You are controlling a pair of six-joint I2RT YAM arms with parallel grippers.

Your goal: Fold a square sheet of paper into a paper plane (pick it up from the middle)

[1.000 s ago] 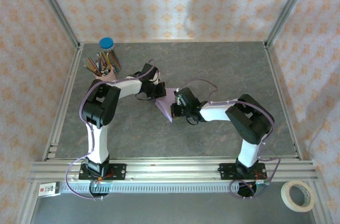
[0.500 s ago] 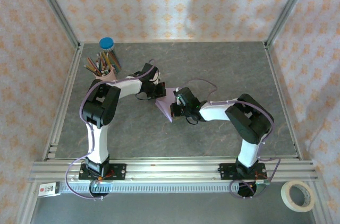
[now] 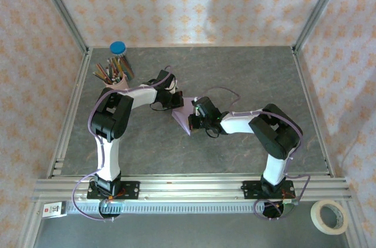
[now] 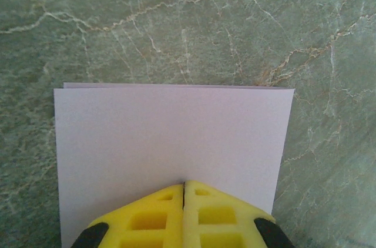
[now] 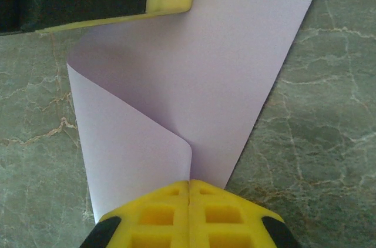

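With jaws shut, left gripper [image 4: 184, 184] and right gripper [image 5: 189, 182] face each other across the folded pale lilac paper sheet [image 4: 170, 136], the right one at its uncreased bend, bottom-centre of its wrist view.

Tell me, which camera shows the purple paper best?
The right wrist view: the square sheet of paper is large and close, one corner curled over into the shut right tool. The left wrist view shows a flat, doubled rectangle; the top view, just a small distant sliver.
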